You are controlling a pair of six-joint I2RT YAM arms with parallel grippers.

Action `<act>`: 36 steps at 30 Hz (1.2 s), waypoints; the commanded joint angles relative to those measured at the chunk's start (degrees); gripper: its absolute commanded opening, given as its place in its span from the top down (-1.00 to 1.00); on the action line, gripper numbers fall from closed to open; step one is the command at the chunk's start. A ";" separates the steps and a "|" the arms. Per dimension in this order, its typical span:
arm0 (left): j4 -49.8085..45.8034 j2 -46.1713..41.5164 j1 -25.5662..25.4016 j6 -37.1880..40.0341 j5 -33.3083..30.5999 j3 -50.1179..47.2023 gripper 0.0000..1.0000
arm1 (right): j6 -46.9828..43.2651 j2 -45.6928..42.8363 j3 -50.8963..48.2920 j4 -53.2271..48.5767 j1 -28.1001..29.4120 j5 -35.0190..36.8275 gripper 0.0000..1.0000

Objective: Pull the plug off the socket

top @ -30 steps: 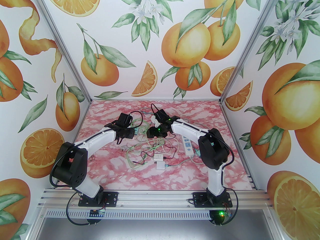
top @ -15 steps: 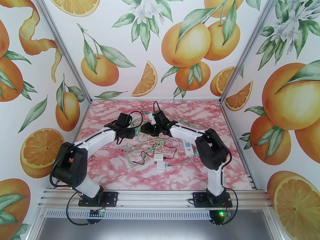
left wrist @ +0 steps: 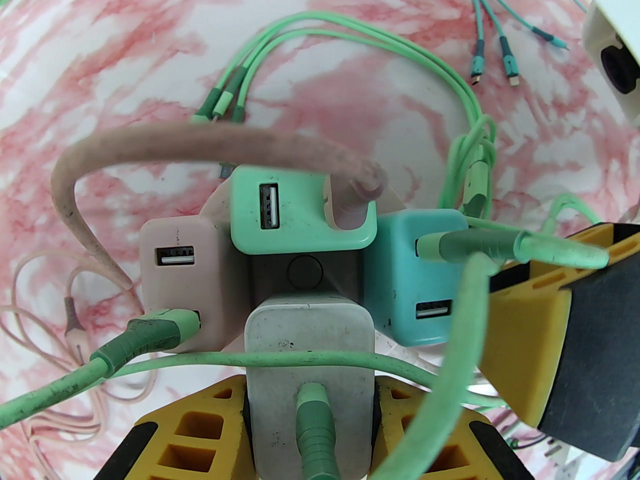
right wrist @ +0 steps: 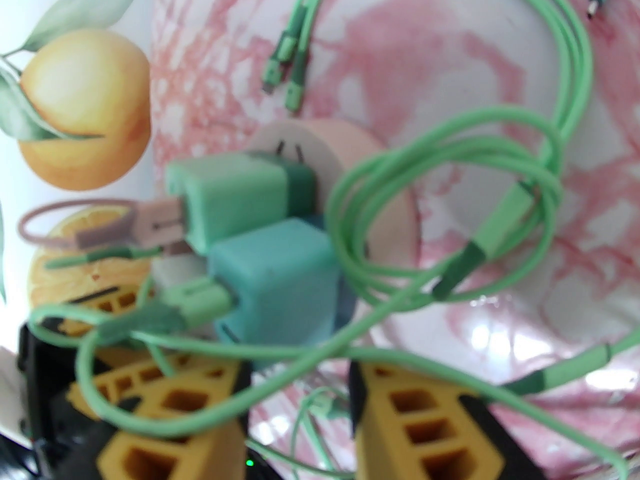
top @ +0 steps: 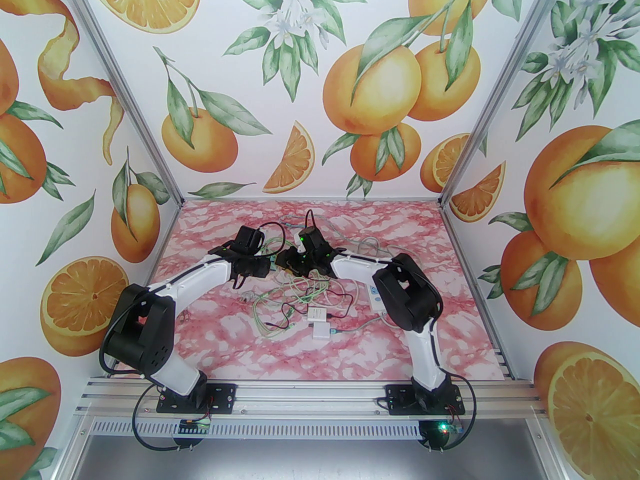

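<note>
A round pinkish socket [right wrist: 325, 138] carries several USB plugs: pink [left wrist: 175, 278], green [left wrist: 300, 208], teal [left wrist: 415, 278] and white [left wrist: 310, 363]. The yellow fingers [left wrist: 190, 433] of my left gripper [left wrist: 310, 418] are shut on the white plug and hold the cluster. My right gripper [right wrist: 297, 393] is open and empty just short of the teal plug [right wrist: 275, 278]. The green plug [right wrist: 235, 203] sits straight in the socket, its prongs not showing. In the top view both grippers [top: 272, 265] [top: 286, 260] meet over the cluster and hide it.
Green cables [top: 295, 293] tangle on the pink marbled table [top: 225, 338], and one loops across the right gripper's fingers [right wrist: 425, 418]. A white power strip [top: 376, 295] lies under the right arm. Two white adapters [top: 317, 315] [top: 322, 331] lie nearer the front.
My right arm has swung left to the cluster in the left gripper, and its jaws are open just short of the teal plug. The left arm has stayed still.
</note>
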 commanded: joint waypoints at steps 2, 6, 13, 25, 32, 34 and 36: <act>1.60 0.49 -0.55 -0.88 3.25 0.11 0.98 | 4.01 2.47 1.70 6.11 0.32 -1.56 0.21; 1.69 0.68 -0.70 -1.05 3.51 0.07 0.98 | 4.51 3.09 1.87 6.92 0.36 -2.24 0.18; 1.97 0.77 -1.36 -1.40 3.62 0.11 0.99 | 1.49 4.70 1.74 -0.72 0.45 1.44 0.30; 1.77 -1.30 -1.36 -2.40 3.23 0.92 1.00 | -5.97 7.33 3.72 -17.55 1.16 7.73 0.50; 4.78 -3.42 -7.18 -3.50 -5.06 -1.59 1.00 | -8.94 9.19 7.18 -22.95 1.45 9.04 0.47; 4.90 -3.94 -9.62 -3.30 -8.74 -2.00 1.00 | -9.72 9.93 8.29 -24.90 1.64 9.47 0.48; 4.73 -3.86 -9.52 -4.22 -8.87 -2.22 1.00 | -9.84 10.28 8.57 -25.43 1.76 9.77 0.49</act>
